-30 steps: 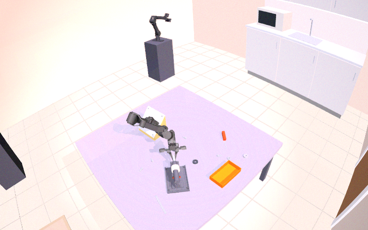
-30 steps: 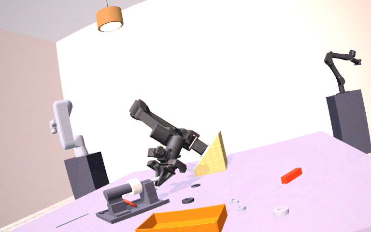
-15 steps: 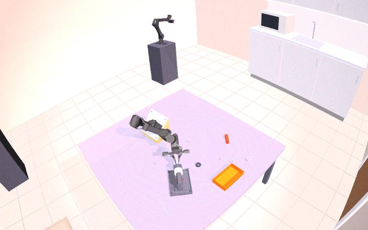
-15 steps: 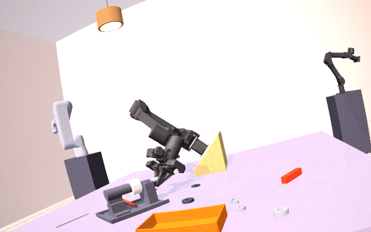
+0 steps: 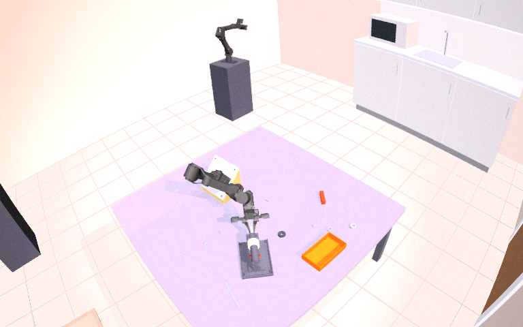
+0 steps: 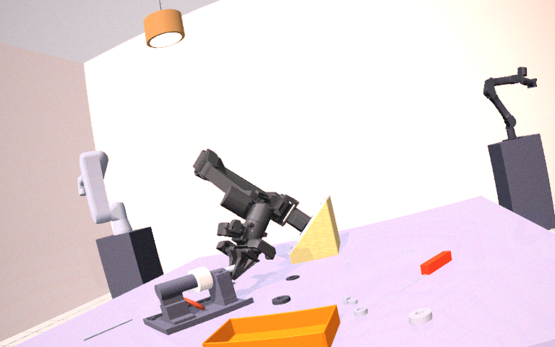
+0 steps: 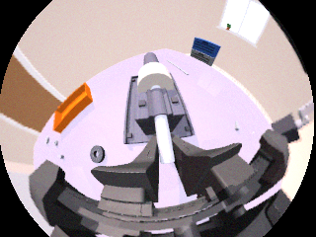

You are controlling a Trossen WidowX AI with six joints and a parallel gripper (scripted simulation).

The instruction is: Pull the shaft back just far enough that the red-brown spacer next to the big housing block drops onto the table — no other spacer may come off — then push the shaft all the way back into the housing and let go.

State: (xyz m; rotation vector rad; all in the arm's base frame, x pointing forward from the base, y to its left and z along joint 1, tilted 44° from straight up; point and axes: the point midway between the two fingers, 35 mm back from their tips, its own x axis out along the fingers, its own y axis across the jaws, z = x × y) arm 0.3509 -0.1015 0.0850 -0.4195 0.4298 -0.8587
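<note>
A grey fixture base plate (image 5: 265,268) (image 6: 204,316) (image 7: 134,115) lies on the lilac table. The big housing block (image 6: 168,304) stands at its far end from the arm, and a smaller support block (image 6: 224,286) stands nearer the arm. The shaft (image 6: 180,283) (image 7: 164,128) runs through both and carries a white spacer (image 5: 253,242) (image 6: 202,277) (image 7: 156,79). The red-brown spacer (image 6: 193,303) (image 5: 250,255) lies tilted on the base plate under the shaft, between the blocks. My gripper (image 5: 252,230) (image 6: 239,270) (image 7: 161,135) is shut on the shaft's pale free end.
An orange tray (image 5: 323,250) (image 6: 286,327) stands right of the fixture. Black washers (image 5: 281,234) (image 6: 281,299), white rings (image 5: 352,225) (image 6: 420,316) and a red block (image 5: 321,197) (image 6: 436,262) lie about. A yellow wedge (image 5: 235,181) (image 6: 316,237) stands behind the arm.
</note>
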